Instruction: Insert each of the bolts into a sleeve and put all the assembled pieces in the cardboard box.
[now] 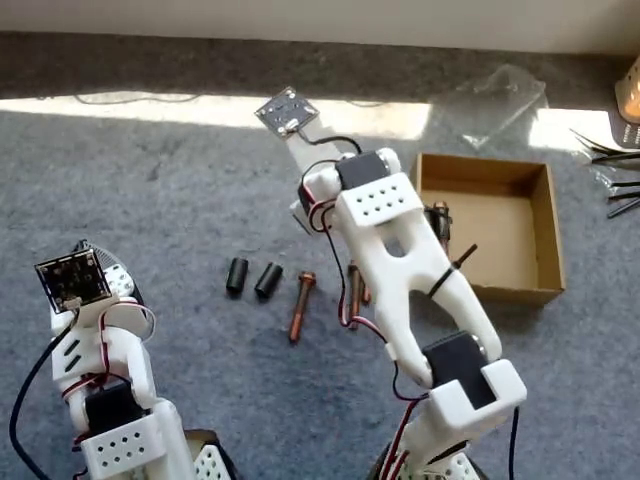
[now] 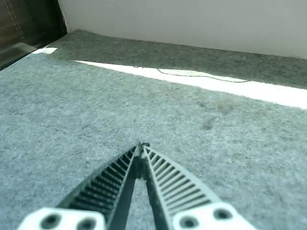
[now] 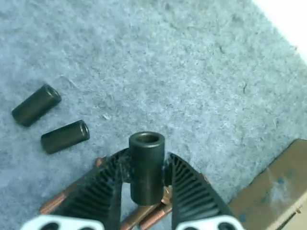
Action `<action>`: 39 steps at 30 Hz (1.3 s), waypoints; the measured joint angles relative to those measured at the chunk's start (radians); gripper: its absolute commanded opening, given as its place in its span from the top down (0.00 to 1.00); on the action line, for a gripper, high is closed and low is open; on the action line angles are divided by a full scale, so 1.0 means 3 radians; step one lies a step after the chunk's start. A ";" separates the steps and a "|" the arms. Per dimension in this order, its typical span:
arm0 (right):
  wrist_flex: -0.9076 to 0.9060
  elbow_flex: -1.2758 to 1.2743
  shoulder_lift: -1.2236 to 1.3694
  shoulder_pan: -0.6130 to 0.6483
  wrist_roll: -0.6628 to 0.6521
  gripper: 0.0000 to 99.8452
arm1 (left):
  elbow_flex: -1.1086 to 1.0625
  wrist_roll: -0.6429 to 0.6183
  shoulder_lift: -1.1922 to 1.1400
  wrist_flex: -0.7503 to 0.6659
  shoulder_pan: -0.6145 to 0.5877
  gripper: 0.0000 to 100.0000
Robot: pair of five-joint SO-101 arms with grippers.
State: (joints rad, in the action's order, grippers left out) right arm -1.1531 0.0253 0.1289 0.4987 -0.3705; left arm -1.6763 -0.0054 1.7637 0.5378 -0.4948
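Grey carpet under everything.

From 5 o'clock up toward the middle of the high view, the white right arm. At its end, the right gripper, clamped around a black sleeve. Held upright between the ribbed fingers, open bore toward the wrist camera, with copper bolts lying on the carpet beneath.

At 8 o'clock, the white left arm. Left gripper clenched on nothing, tips pressed together above the carpet.

At 3 o'clock, the cardboard box, open-topped, just beside the right arm. Against its 9 o'clock wall, a dark-and-copper piece, partly hidden by the arm and too covered to identify.

At 1 o'clock, a crumpled clear plastic bag in the strip of sunlight.

Near the middle, a copper bolt lying flat, head toward 12 o'clock. At its 3 o'clock, more bolts, partly under the right arm.

At the lone bolt's 9 o'clock, two loose sleeves, one near the bolt and the other just beyond, both on their sides and apart from each other.
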 measured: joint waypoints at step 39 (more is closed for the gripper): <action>0.0302 0.0215 0.1227 -0.0102 0.0000 0.92 | 0.0000 0.0000 0.0000 0.0000 0.0000 0.98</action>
State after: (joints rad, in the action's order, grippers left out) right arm -1.0625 0.0898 0.4971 0.4680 -0.3705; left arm -1.6763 -0.0054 1.7637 0.5378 -0.4948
